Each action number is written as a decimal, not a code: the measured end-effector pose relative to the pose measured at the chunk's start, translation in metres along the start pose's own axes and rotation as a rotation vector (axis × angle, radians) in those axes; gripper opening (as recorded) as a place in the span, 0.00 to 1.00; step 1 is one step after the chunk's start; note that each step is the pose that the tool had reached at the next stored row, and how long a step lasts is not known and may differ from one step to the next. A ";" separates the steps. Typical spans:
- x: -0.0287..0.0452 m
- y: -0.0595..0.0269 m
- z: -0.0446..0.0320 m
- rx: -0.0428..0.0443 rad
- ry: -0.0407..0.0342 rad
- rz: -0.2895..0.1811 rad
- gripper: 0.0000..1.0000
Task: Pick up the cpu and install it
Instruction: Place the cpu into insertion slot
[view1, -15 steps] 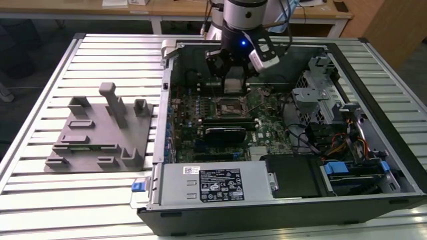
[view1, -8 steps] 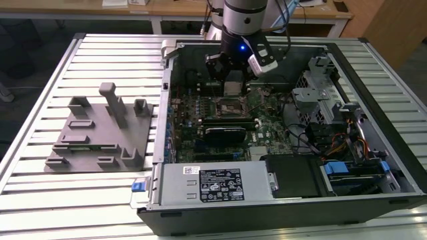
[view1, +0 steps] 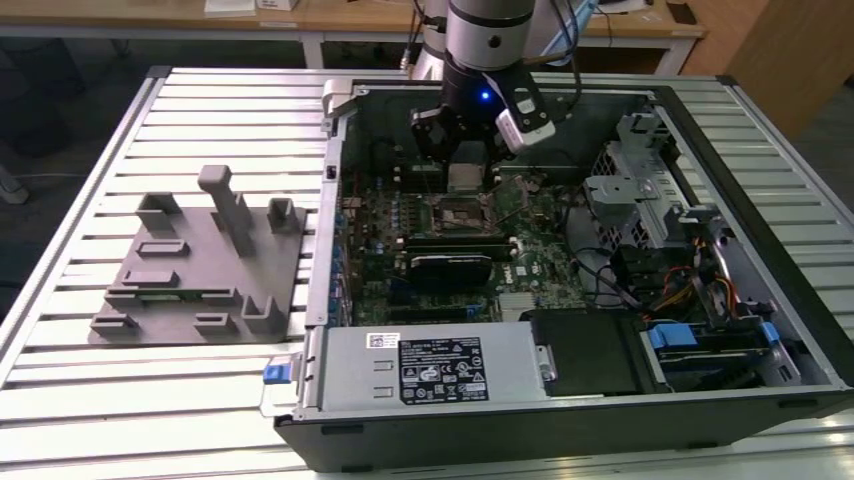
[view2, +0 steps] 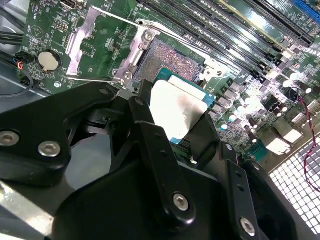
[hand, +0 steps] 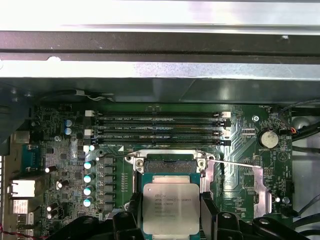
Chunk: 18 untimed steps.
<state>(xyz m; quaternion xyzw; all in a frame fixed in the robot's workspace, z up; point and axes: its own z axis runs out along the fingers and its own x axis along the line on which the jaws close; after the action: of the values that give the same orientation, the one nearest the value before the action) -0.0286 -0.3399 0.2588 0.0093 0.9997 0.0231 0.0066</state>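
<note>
My gripper (view1: 463, 160) hangs inside the open computer case, shut on the cpu (view1: 463, 178), a flat square chip with a silver top. It holds the chip a little above the dark motherboard socket (view1: 461, 212). In the first wrist view the cpu (hand: 170, 207) sits between two black fingers (hand: 207, 212), its far edge overlapping the open socket (hand: 170, 165). In the second wrist view the cpu (view2: 177, 107) tilts over the socket (view2: 172, 57), whose metal load plate (view2: 95, 40) is swung open to the side.
A grey holder fixture (view1: 200, 255) stands on the slatted table at the exterior view's left. Within the case lie the power supply (view1: 427, 365), the drive cage (view1: 654, 180) and cables. Memory slots (hand: 157, 127) and a coin battery (hand: 268, 138) flank the socket.
</note>
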 end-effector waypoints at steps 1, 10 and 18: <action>0.0000 0.0000 0.0000 0.0000 0.0000 0.000 0.54; 0.0000 0.0000 0.0003 0.0008 -0.0030 0.064 0.54; -0.0001 0.0000 0.0006 0.0022 -0.0070 0.151 0.54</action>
<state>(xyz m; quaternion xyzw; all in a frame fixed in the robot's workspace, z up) -0.0286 -0.3398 0.2582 0.0849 0.9961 0.0224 0.0084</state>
